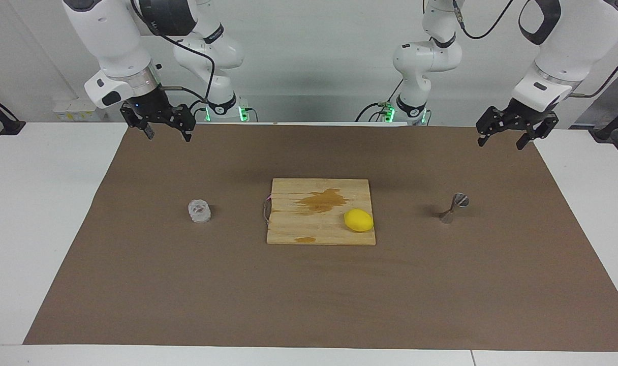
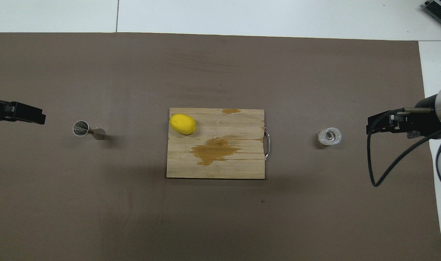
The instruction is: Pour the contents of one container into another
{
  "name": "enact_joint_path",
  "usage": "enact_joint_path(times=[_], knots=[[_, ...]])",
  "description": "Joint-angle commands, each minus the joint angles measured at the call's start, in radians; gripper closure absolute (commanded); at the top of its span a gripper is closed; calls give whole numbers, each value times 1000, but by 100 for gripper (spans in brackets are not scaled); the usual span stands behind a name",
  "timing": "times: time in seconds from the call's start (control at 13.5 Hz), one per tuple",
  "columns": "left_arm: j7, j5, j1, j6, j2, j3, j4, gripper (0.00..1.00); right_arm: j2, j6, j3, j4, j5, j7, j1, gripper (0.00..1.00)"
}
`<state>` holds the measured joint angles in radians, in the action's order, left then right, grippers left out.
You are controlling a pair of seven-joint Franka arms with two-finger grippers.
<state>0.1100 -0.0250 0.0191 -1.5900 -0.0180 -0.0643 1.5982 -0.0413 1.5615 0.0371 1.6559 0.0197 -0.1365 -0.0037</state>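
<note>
A small clear cup (image 1: 199, 211) (image 2: 329, 136) with a bumpy wall stands upright on the brown mat toward the right arm's end of the table. A silver hourglass-shaped jigger (image 1: 454, 207) (image 2: 89, 131) stands on the mat toward the left arm's end. My right gripper (image 1: 167, 135) (image 2: 369, 125) hangs open and empty over the mat at its own end, well apart from the cup. Over the mat at its own end, my left gripper (image 1: 501, 143) (image 2: 39, 117) is open too, holds nothing and is apart from the jigger. Both arms wait.
A wooden cutting board (image 1: 288, 231) (image 2: 242, 166) with a dark stain and a metal handle lies mid-table between cup and jigger. A yellow lemon (image 1: 359, 220) (image 2: 182, 123) rests on it. The brown mat (image 1: 309, 295) covers most of the white table (image 1: 34, 203).
</note>
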Motion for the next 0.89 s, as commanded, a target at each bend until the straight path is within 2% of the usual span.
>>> enact_joint_path(times=[0.0,0.59,0.82], knots=[[8,-6,4,16,3,1,-17,0,-22,3,3,24,20,-11,-10,0],[-7,-16,-10,1,3,6,-12,0,-22,3,3,24,20,-11,-10,0],[-9,-18,-11,-24,35,3,-15,0,-22,5,3,24,20,-11,-10,0]])
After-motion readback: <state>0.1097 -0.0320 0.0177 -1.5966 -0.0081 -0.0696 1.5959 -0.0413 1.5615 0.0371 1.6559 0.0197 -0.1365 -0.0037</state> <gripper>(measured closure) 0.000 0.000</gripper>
